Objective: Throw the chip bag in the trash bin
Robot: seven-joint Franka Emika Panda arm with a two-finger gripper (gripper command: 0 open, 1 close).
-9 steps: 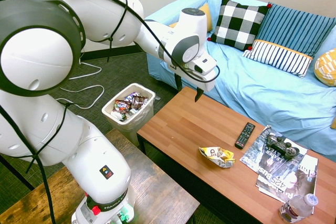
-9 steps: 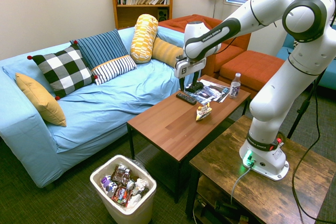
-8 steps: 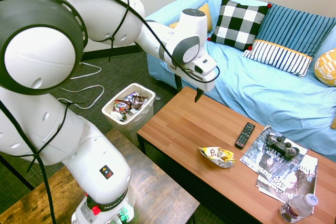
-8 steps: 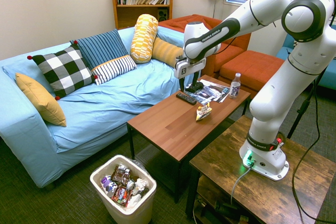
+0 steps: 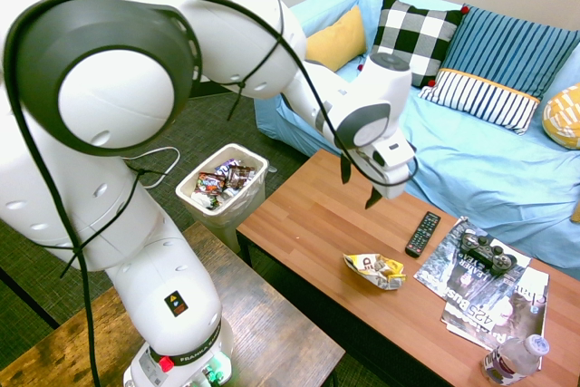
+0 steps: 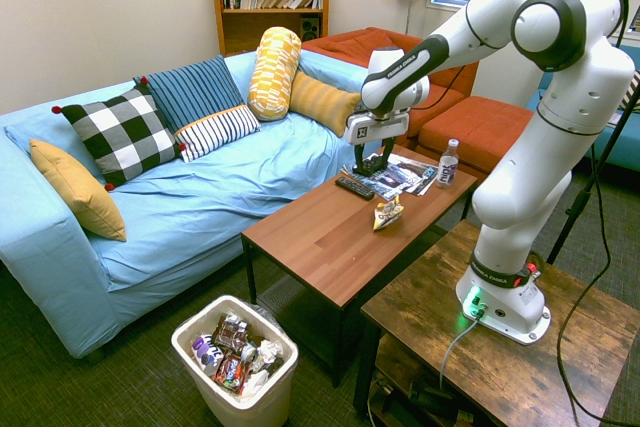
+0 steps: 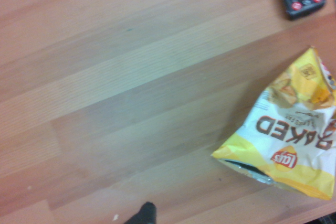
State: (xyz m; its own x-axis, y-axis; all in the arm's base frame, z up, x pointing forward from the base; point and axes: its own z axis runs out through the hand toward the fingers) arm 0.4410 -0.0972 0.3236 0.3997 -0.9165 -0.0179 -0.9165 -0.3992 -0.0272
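The gripper (image 5: 359, 184) hangs above the coffee table (image 5: 304, 214), fingers wide apart, holding nothing and touching nothing. The chip bag (image 5: 375, 270) lies flat near the table's long edge facing the robot's base, around the middle of that edge. A remote (image 5: 423, 234), magazines (image 5: 489, 280) and a bottle (image 5: 515, 360) share the table; the trash bin (image 5: 222, 189) stands on the floor just off one end, before the blue sofa (image 5: 399, 147). The bag's long axis runs roughly along that edge, its open end toward the robot's side.
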